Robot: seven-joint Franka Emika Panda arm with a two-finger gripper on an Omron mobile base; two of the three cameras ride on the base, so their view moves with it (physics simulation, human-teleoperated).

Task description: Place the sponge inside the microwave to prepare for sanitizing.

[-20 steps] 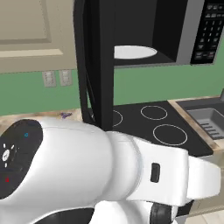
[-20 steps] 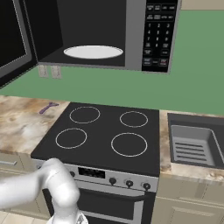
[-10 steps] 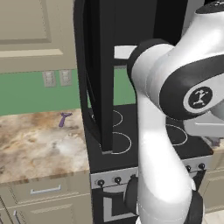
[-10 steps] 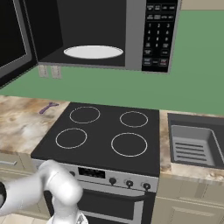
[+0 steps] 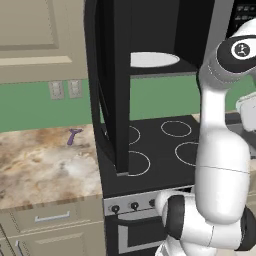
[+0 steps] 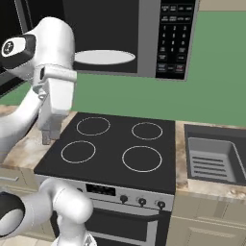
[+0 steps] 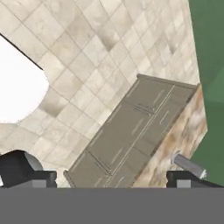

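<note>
— Microwave [image 6: 144, 33] first: where does it sit?

— It hangs above the black cooktop [image 6: 120, 144], against the green wall. Its door [image 5: 112, 85] is swung wide open toward the left. The round white turntable [image 5: 154, 59] lies on the floor of the cavity, and the keypad strip [image 6: 173, 38] runs down the right side.

— And the gripper [image 6: 47, 138]?

— It points downward on the end of the white arm. In the right base view it appears low in front of the open cavity, by the left edge of the cooktop. The hand view looks down on pale floor tiles, grey drawer fronts [image 7: 127, 131] and the marbled edge of the desk [image 7: 188, 131].

— Are the jaws together or apart?

— Spread wide. The two dark finger tips [image 7: 26, 173] stand at opposite sides of the hand view, and nothing is pinched between them.

— Where is the sponge?

— I cannot tell from these views.

— What else is around?

— A small purple object [image 5: 74, 136] lies on the desk left of the cooktop, near the wall and under two outlets [image 5: 65, 89]. A sink [image 6: 211, 156] is sunk into the desk to the right of the cooktop. Oven knobs [image 6: 141, 202] line the front panel below the burners.
</note>
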